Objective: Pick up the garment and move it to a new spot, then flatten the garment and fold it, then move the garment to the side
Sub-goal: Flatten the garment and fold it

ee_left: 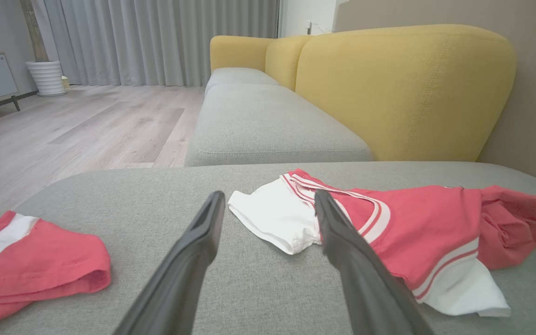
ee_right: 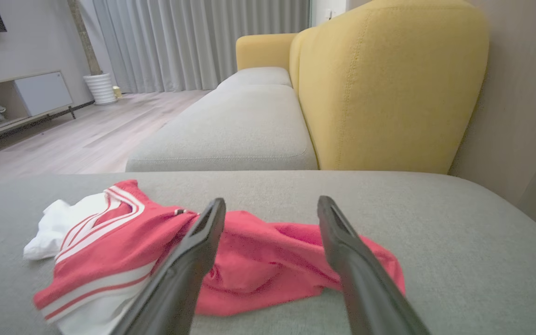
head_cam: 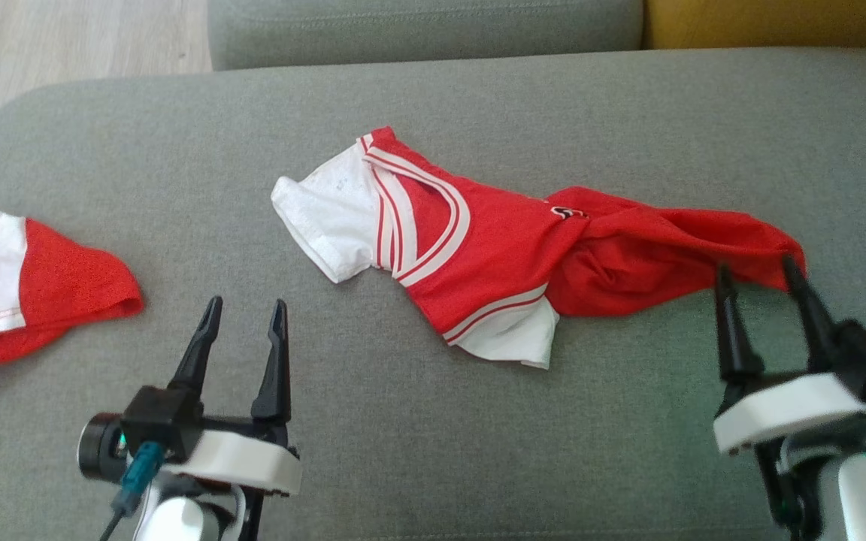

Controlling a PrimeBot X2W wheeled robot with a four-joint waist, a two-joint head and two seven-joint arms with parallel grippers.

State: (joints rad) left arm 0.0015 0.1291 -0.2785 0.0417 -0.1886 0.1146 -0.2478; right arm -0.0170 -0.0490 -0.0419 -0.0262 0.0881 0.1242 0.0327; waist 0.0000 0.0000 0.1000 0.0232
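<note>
The garment [head_cam: 493,255] is a red shirt with white sleeves and striped trim, lying crumpled and twisted across the grey cushion [head_cam: 433,451]. It also shows in the left wrist view as the garment [ee_left: 417,232] and in the right wrist view as the garment [ee_right: 249,260]. My right gripper [head_cam: 758,269] stands open at the shirt's right end, its fingertips at the bunched red hem with nothing pinched between them. My left gripper [head_cam: 246,309] is open near the front left, apart from the shirt, with bare cushion under it.
A second red piece with a white stripe [head_cam: 19,285] lies at the cushion's left edge. Behind are another grey seat [head_cam: 425,30] and a yellow backrest [ee_left: 403,93]. Wooden floor [ee_left: 63,130] lies beyond the left edge.
</note>
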